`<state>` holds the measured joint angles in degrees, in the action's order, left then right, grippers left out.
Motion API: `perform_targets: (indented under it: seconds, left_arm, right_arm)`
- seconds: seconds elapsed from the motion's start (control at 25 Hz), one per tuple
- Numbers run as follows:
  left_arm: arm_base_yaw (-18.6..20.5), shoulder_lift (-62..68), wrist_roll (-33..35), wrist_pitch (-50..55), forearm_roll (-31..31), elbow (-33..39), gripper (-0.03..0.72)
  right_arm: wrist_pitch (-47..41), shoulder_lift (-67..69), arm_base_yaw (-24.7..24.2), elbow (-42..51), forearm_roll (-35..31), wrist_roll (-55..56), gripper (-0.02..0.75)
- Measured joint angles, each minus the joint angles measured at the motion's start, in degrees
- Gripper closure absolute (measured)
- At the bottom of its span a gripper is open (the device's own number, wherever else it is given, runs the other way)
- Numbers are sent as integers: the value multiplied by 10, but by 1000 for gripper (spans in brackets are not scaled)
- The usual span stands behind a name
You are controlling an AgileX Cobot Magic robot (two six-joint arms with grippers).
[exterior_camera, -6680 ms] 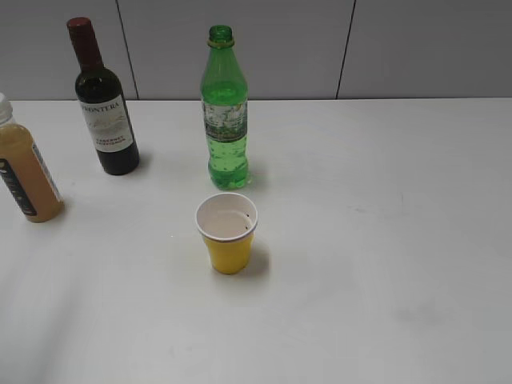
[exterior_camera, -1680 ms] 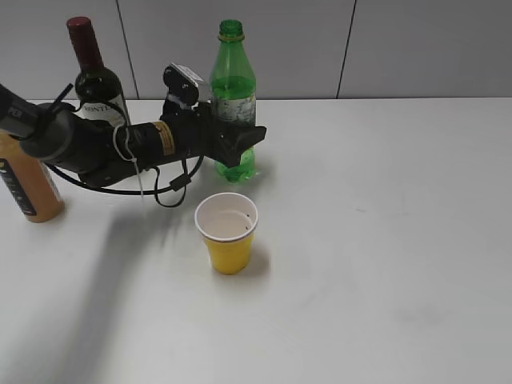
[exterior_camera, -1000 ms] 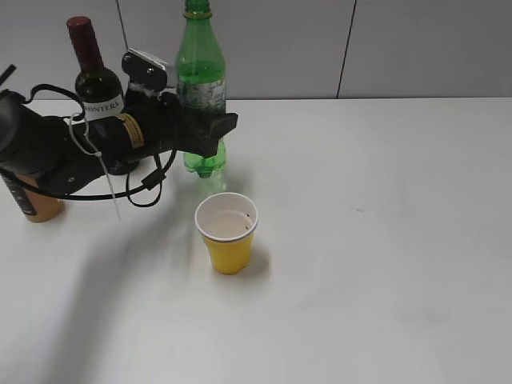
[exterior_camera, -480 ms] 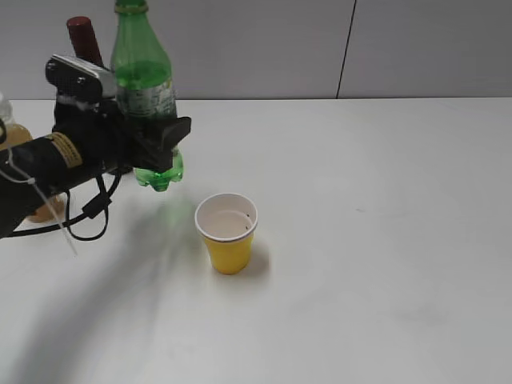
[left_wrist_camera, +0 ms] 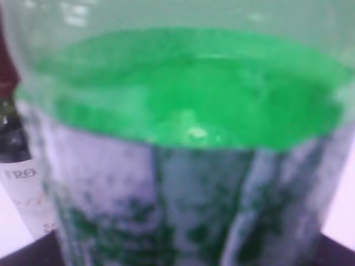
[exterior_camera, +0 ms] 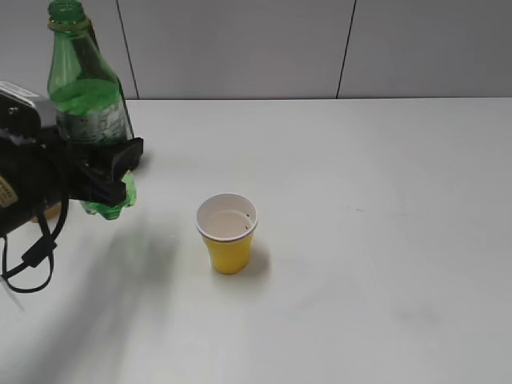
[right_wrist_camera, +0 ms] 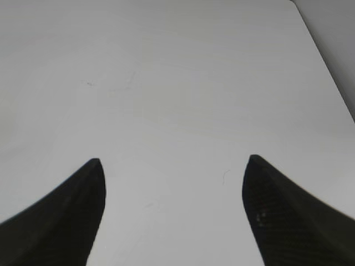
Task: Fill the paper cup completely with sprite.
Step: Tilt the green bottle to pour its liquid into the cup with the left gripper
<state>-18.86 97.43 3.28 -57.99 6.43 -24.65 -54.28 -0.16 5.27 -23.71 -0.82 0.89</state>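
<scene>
The yellow paper cup (exterior_camera: 228, 242) stands upright near the table's middle, its white inside showing. My left gripper (exterior_camera: 112, 170) is shut on the green sprite bottle (exterior_camera: 86, 120) at its label band. It holds the bottle nearly upright and clear of the table, well left of the cup. The bottle's neck shows no cap. In the left wrist view the bottle (left_wrist_camera: 188, 111) fills the frame, with green liquid above the grey-white label. My right gripper (right_wrist_camera: 173, 185) is open and empty over bare table; the exterior view does not show it.
The dark wine bottle (left_wrist_camera: 14, 166) stands behind the held bottle and is mostly hidden in the exterior view. The orange-brown bottle is hidden behind my left arm (exterior_camera: 28, 188). The white table (exterior_camera: 384, 224) meets a grey wall at the back.
My left gripper has taken the sprite bottle, lifted it off the table and carried it left and nearer the camera. The cup has not moved.
</scene>
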Motion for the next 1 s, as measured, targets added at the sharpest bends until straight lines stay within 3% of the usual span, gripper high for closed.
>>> perform_targets:
  seconds: [0.4,0.8,1.0]
  left_arm:
    - [-10,-28,129,-5,-112,37,231]
    - [-157,-29,344,11,-381,37,232]
    - [-170,-29,440,2,-455,37,233]
  right_arm:
    - [0,0,0,0,0,0,144]
    - [0,0,0,0,-1,0,144]
    - [0,0,0,0,-1,0,144]
